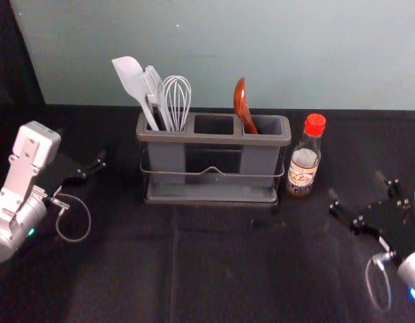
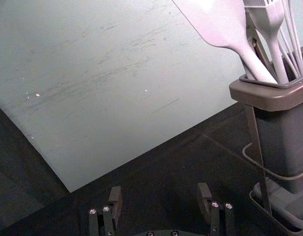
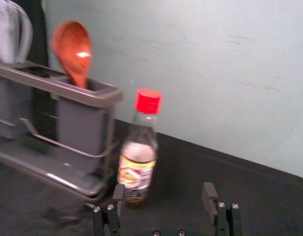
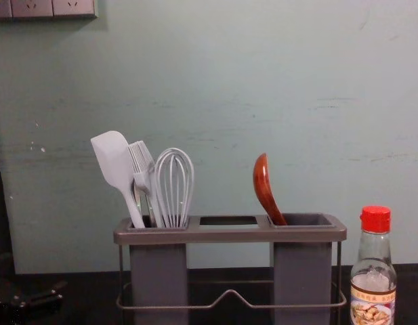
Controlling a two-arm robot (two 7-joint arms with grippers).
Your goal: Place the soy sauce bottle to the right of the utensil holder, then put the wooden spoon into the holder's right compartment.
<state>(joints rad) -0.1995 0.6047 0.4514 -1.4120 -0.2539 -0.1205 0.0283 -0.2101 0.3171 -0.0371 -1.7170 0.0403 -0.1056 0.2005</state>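
The utensil holder [image 1: 214, 139] stands upright at the middle of the table. The wooden spoon [image 1: 241, 108] stands in its right compartment, bowl up, leaning left in the chest view [image 4: 263, 186]. To the holder's right, a small gap away, the soy sauce bottle [image 1: 305, 161] is upright with its red cap on. My right gripper [image 1: 356, 186] is open, nearer the front and right of the bottle; in its wrist view the gripper [image 3: 164, 191] holds nothing. My left gripper [image 1: 83, 149] hangs idle left of the holder, open and empty in its wrist view [image 2: 160, 194].
A spatula [image 1: 131, 81], a brush [image 1: 153, 87] and a whisk [image 1: 177, 101] fill the holder's left compartment, rising above its rim. Behind the black-covered table [image 1: 214, 262] is a pale wall [image 1: 214, 54].
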